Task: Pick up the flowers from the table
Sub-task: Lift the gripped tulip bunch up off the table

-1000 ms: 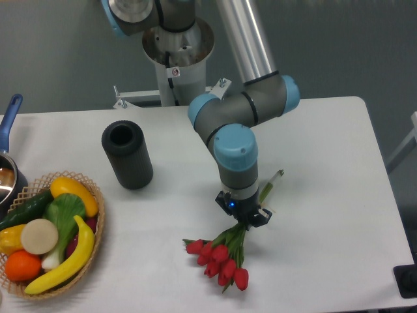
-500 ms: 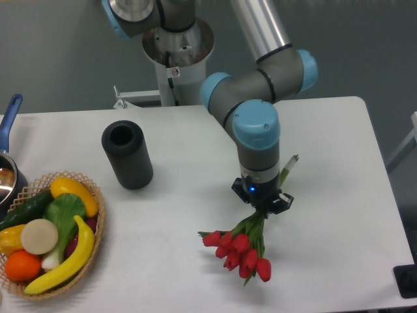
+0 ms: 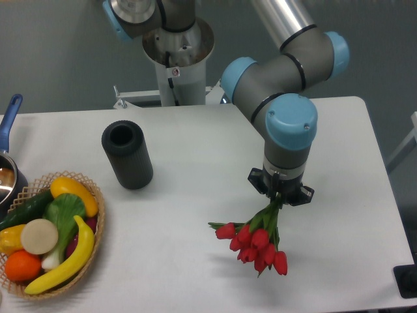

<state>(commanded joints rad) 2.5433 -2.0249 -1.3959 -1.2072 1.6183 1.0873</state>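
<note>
The flowers [image 3: 256, 242], red tulip buds on thin green stems, hang with the buds lowest, above the front right of the white table [image 3: 195, 143]. My gripper [image 3: 280, 199] is shut on their stems just above the buds. The gripper points straight down, and its body hides the upper ends of the stems. A faint shadow lies on the tabletop under the buds, so the bunch looks lifted clear of the surface.
A black cylinder [image 3: 126, 154] stands at the back left of the table. A wicker basket [image 3: 91, 242] of fruit and vegetables sits at the front left edge. A pot with a blue handle [image 3: 9, 117] shows at the far left. The arm's base [image 3: 176, 52] rises behind the table.
The gripper has carried the flowers to the right and slightly upward. The stem tips that showed behind the gripper are now hidden. Nothing else has moved.
</note>
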